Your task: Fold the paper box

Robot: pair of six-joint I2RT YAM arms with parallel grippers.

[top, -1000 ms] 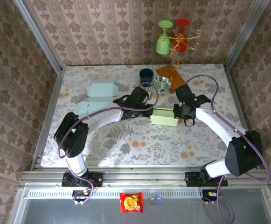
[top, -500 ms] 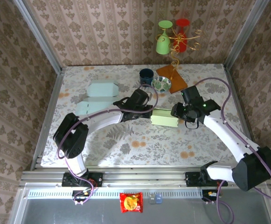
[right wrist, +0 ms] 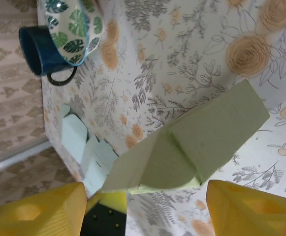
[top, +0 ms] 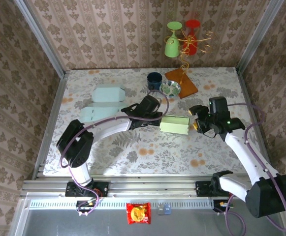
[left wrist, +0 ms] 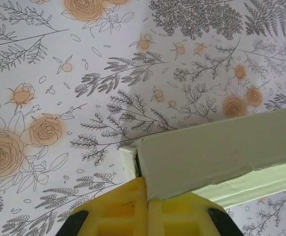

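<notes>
The pale green paper box (top: 174, 125) lies open on the floral worktop (top: 133, 147), with its long side running left to right.

The left claw (top: 157, 118) is at the box's left end. In the left wrist view its yellow pads (left wrist: 128, 209) are pressed together, clenched on a thin wall of the box at that end's corner.

The right claw (top: 198, 121) is just off the box's right end, released, with its jaws standing apart and touching nothing. From the right wrist the box's rounded end flap (right wrist: 167, 167) faces the camera between the two yellow fingers (right wrist: 39, 209).

Beyond the box, toward the back wall, a patterned bowl (top: 170, 88) sits against a dark blue mug (top: 155, 79). Two flat pale blue boxes (top: 108, 93) lie well to the left of the green box.
</notes>
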